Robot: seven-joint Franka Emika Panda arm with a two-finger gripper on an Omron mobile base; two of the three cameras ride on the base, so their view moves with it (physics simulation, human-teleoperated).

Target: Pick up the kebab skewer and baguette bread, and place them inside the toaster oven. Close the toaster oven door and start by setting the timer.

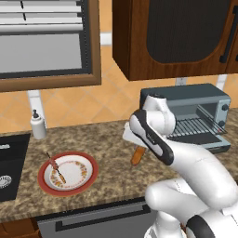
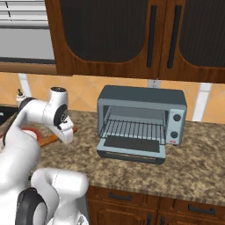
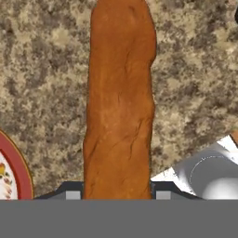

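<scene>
The orange-brown baguette bread [image 3: 120,102] runs up the middle of the hand view, with my gripper [image 3: 117,194] shut on its near end. In the left base view the gripper [image 1: 135,145] holds the baguette bread [image 1: 137,156] pointing down over the counter, left of the toaster oven [image 1: 186,100]. The kebab skewer [image 1: 55,168] lies on a red-rimmed plate [image 1: 88,181] further left. The toaster oven [image 2: 141,99] stands with its door [image 2: 132,149] dropped open and its wire rack [image 2: 134,129] bare. The baguette bread [image 2: 49,139] sticks out past the hand toward the left.
A soap dispenser [image 1: 38,124] stands at the counter's back left beside the dark sink [image 1: 9,162]. Wooden wall cabinets [image 2: 132,35] hang above the oven. Two knobs [image 2: 177,117] sit on the oven's right side. The plate's rim [image 3: 18,172] shows at the left of the hand view.
</scene>
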